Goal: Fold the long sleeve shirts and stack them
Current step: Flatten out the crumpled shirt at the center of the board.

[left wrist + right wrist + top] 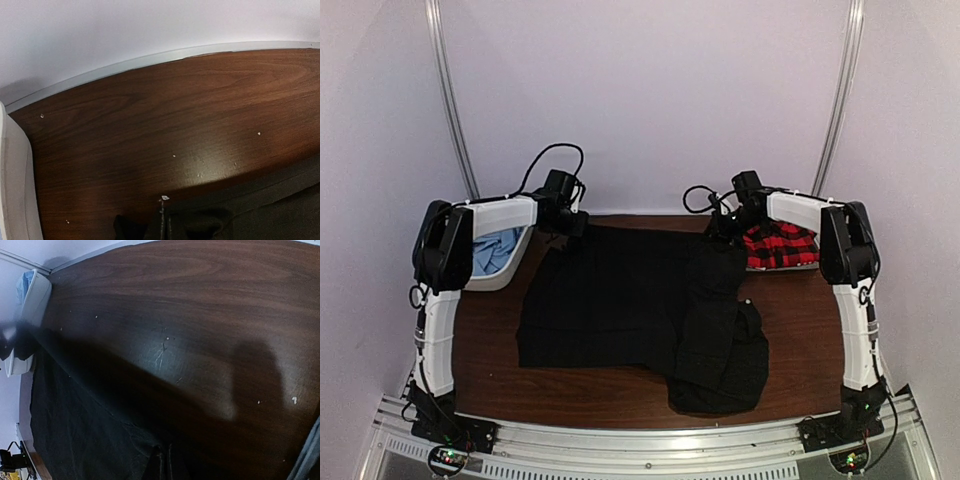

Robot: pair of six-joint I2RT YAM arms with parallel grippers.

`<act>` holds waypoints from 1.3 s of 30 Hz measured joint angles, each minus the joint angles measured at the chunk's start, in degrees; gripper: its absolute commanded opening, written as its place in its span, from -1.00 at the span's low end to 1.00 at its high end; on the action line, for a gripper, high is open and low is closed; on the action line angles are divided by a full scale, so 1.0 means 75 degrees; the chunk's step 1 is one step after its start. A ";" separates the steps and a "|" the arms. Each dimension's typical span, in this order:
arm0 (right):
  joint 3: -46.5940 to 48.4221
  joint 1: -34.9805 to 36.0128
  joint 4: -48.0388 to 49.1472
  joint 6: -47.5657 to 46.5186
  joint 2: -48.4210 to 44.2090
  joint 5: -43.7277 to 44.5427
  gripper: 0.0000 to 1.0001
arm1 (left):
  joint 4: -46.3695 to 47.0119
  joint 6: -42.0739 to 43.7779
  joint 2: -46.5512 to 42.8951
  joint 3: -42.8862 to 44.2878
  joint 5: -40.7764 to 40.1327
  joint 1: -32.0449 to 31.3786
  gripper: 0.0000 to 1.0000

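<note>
Folding the plain black cloth shirt [610, 300] looks like the step in hand. It lies spread flat in the middle of the dark wooden bench [485, 340], with its right side doubled over itself toward the near right.

Left gripper [567, 226] sits at the shirt's far left corner, right gripper [725, 230] at its far right corner. Jaws on both are clenched. In each wrist view black cloth runs right up to the fingertips, so each looks pinched on the far edge.

Light blue cloth shirt [495, 250] is bunched in a white bin [512, 275] at far left. Red-and-black plaid cloth shirt [780, 245] lies far right, just beside the right gripper. Only the plaid one is folded yet.

Next move, likely: both arms carry the far edge toward the near edge together, level, to halve the shirt. Risk: an uneven pull skews the fold or drags the doubled right side out.
</note>
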 measured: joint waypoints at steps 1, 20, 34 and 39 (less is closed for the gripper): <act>0.0207 0.0000 -0.0050 -0.0061 0.0108 0.0111 -0.92 | 0.0009 0.0003 0.0102 0.0064 -0.0035 0.0000 -0.99; 0.1349 -0.0216 -0.0265 -0.0621 0.0189 0.2052 0.08 | -0.0632 0.0487 0.1221 0.2369 -0.2116 0.1078 0.60; -0.4185 0.1408 0.0839 -0.0437 -0.3442 0.2305 0.14 | -0.0175 -0.0274 -0.2116 -0.1492 0.0207 0.0766 0.62; -0.5721 0.1824 0.1244 -0.0020 -0.4281 0.2428 0.15 | 0.0813 -0.0723 -0.3876 -0.3736 0.1075 0.0108 0.65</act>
